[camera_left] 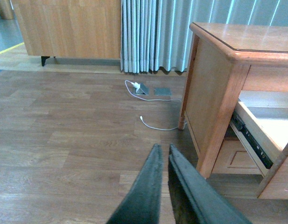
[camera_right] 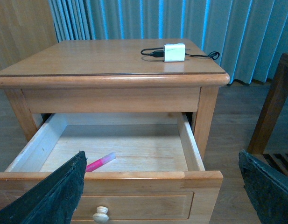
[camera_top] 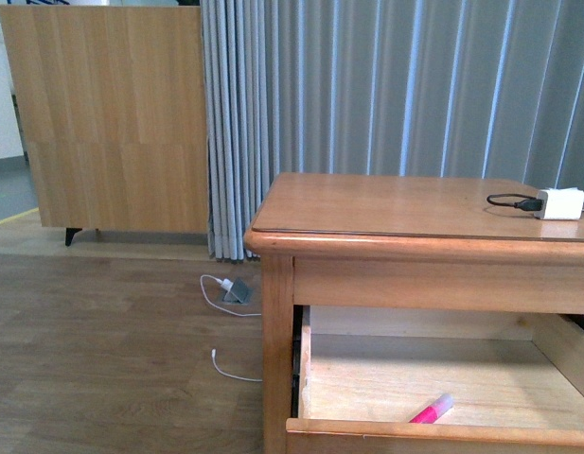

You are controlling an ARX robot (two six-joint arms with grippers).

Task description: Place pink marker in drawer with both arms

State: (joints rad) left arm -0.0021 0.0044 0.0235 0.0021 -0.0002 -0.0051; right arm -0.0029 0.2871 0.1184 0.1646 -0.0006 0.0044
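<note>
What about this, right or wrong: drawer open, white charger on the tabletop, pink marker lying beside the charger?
Wrong: the pink marker lies inside the open drawer, not beside the white charger on the tabletop. The right wrist view shows it.

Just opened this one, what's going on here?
Nothing is held right now. The pink marker already lies inside the open drawer of the wooden side table. The right gripper is open, facing the drawer front; the left gripper is shut and empty, off beside the table above the floor. The drawer is not closed yet.
</note>
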